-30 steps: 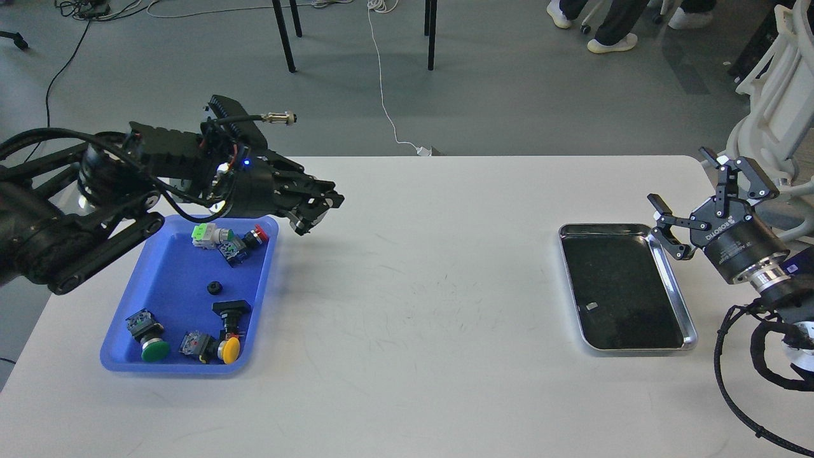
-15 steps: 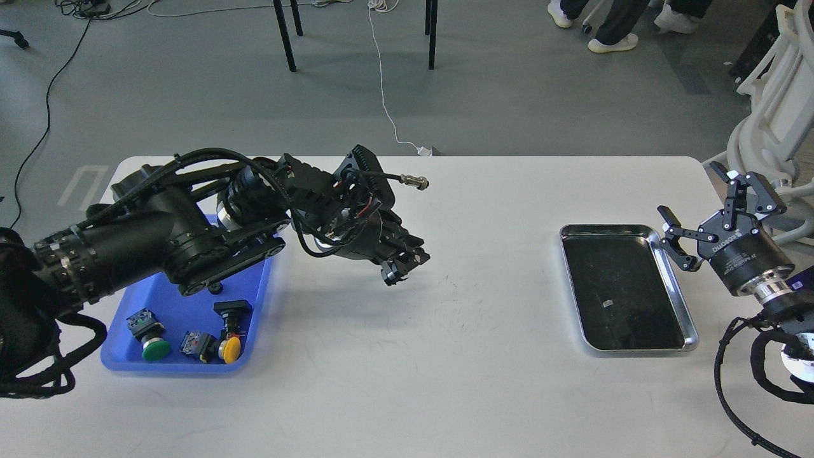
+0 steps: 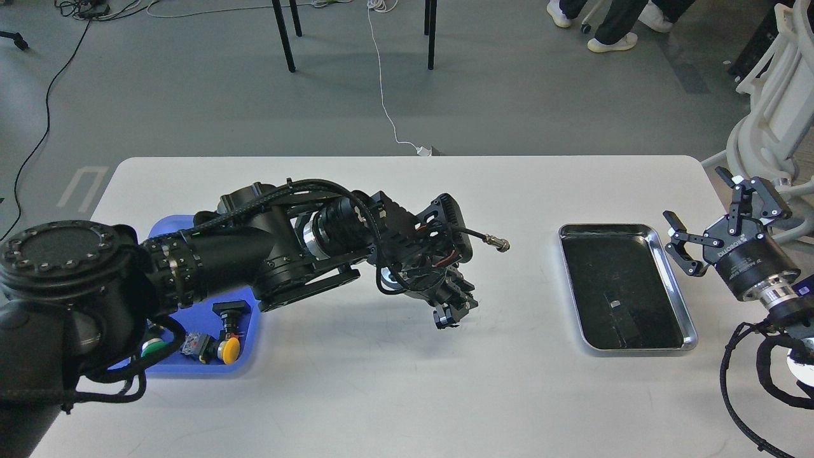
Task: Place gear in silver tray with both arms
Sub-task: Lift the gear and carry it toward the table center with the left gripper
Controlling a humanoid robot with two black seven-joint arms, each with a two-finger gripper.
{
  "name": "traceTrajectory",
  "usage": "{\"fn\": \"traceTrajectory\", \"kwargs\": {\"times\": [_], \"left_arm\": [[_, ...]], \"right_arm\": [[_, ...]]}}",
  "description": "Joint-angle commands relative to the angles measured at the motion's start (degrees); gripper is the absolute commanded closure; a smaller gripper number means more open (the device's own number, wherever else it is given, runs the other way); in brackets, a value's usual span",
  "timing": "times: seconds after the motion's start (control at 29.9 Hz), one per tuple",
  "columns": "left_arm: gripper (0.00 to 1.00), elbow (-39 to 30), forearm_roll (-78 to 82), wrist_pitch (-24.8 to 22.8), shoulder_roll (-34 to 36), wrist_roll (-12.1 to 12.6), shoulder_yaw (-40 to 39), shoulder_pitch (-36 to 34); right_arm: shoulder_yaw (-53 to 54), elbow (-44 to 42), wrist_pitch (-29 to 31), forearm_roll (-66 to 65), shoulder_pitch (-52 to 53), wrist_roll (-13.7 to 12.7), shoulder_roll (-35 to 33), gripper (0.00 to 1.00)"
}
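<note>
Left gripper is the thing that has moved: a second ago it hung over the far right corner of the blue tray, half a second ago it was out over the bare bench just right of that tray, and now it is roughly midway between the blue tray and the silver tray, pointing down toward the bench. Its fingers look drawn close together, but it is small, dark and seen partly end-on, so I cannot tell whether they are fully closed or whether anything sits between them. The gear itself is not something I can make out; a small black round piece lay in the middle of the blue tray a second ago, but that spot is now hidden under the left arm, so whether it was lifted is unclear. Right gripper hangs just beyond the right rim of the silver tray with its fingers spread wide and nothing in them, and it has drifted only slightly rightward over the same second. The silver tray holds only reflections on its dark bottom. My judgement is that the carry toward the silver tray is under way, perhaps heading for a handover to the waiting right gripper, with placing not yet done.
</note>
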Motion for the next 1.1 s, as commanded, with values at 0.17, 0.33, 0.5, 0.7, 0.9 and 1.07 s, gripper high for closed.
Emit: {"fn": "traceTrajectory", "kwargs": {"times": [0.17,0.33,0.5,0.7,0.9,1.07], "left_arm": [[0.86,2.9,0.0,0.0,-0.1,0.0,2.3,-0.2],[0.86,3.3,0.0,0.1,-0.1,0.0,2.4,-0.2],[0.85,3.2,0.0,0.1,-0.1,0.0,4.0,-0.2],[0.85,2.4,0.0,0.1,-0.1,0.0,3.8,0.1],[0.84,1.7,0.0,0.1,-0.1,0.0,3.9,0.5],[0.84,1.8,0.0,0.1,-0.1,0.0,4.8,1.5]], "right_arm": [[-0.1,0.0,0.0,0.0,-0.2,0.0,0.1,0.01],[-0.2,-0.1,0.0,0.0,-0.2,0.0,0.2,0.01],[-0.3,0.0,0.0,-0.1,-0.1,0.0,0.3,0.01],[-0.3,-0.1,0.0,-0.2,0.0,0.0,0.3,0.01],[-0.3,-0.1,0.0,-0.4,0.1,0.0,0.3,0.01],[-0.3,-0.1,0.0,-0.5,0.1,0.0,0.3,0.01]]}}
